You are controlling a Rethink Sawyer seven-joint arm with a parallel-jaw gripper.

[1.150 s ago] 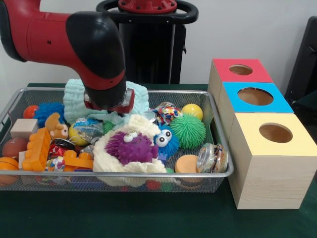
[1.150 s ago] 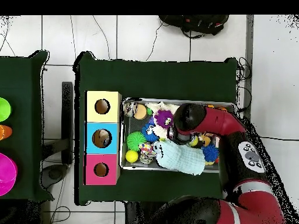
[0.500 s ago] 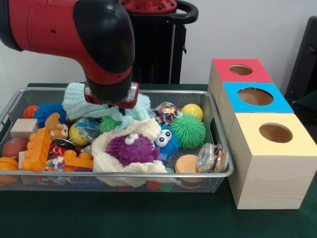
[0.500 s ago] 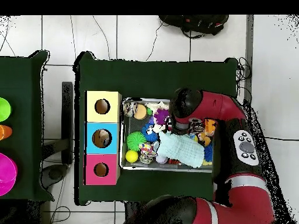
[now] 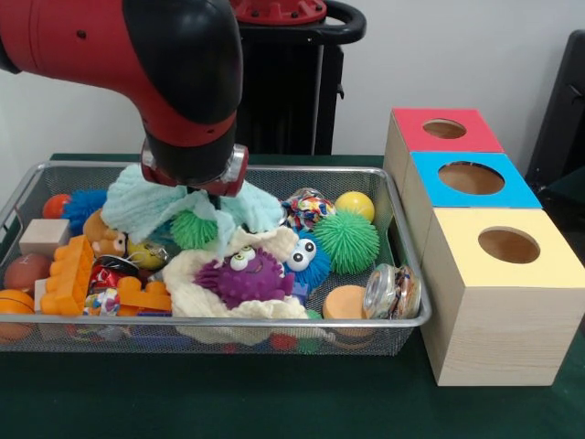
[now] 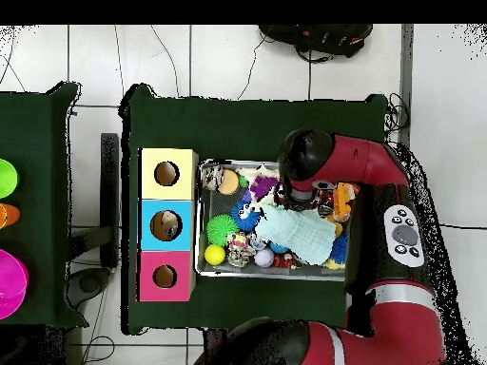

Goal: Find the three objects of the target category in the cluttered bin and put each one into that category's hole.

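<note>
Mint-green knitted cloth (image 5: 146, 206) is hanging over the wire mesh bin (image 5: 402, 274), draping from under the red and black arm's gripper (image 5: 203, 194), which is apparently pinching it, though I cannot tell for certain. It is trailing across the small green spiky ball (image 5: 194, 230), and could likely snag neighbouring toys or slip free.

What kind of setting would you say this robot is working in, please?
Probably a robotics lab set up for a sorting trial: a wire mesh bin crammed with toys, three wooden boxes with colour-coded holes, and cables trailing over the tiled floor.
</note>
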